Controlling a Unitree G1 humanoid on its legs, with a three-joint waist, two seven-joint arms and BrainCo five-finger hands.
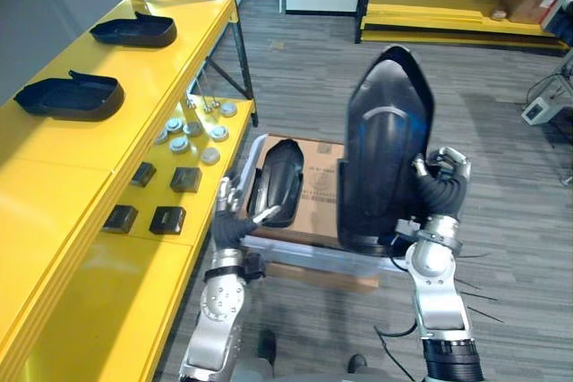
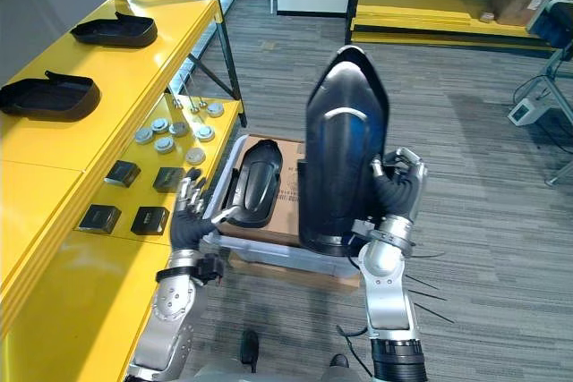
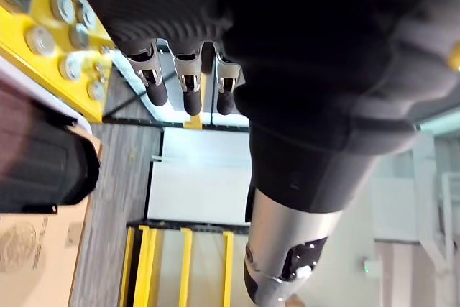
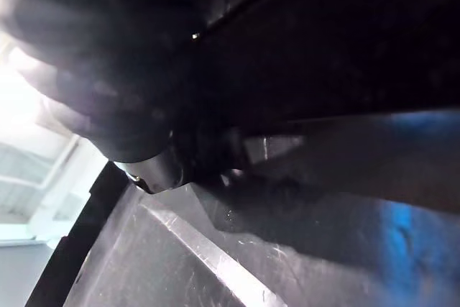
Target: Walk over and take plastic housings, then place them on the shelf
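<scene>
the right hand [image 1: 440, 174] grips a large black housing [image 1: 385, 145] by its right edge, thumb and fingers curled onto it, and holds it upright with its narrow rounded end on top, in front of the cardboard box [image 1: 320, 181]. the right wrist view shows that housing's glossy dark surface close against the hand. a second housing [image 1: 279, 181] lies lengthwise in the left part of the cardboard box, which sits on a clear plastic bin [image 1: 309, 255]. the left hand [image 1: 231, 221] is empty, fingers straight and loosely spread, just beside the box's left wall, thumb pointing at the second housing; i cannot tell whether it touches. to the left runs the yellow shelf [image 1: 81, 194]. on it lie a nearer shelf housing [image 1: 70, 96] and a farther shelf housing [image 1: 134, 31], well apart, with a cluster of round caps [image 1: 192, 134] and four small black blocks [image 1: 168, 219] on the lower level near the box
</scene>
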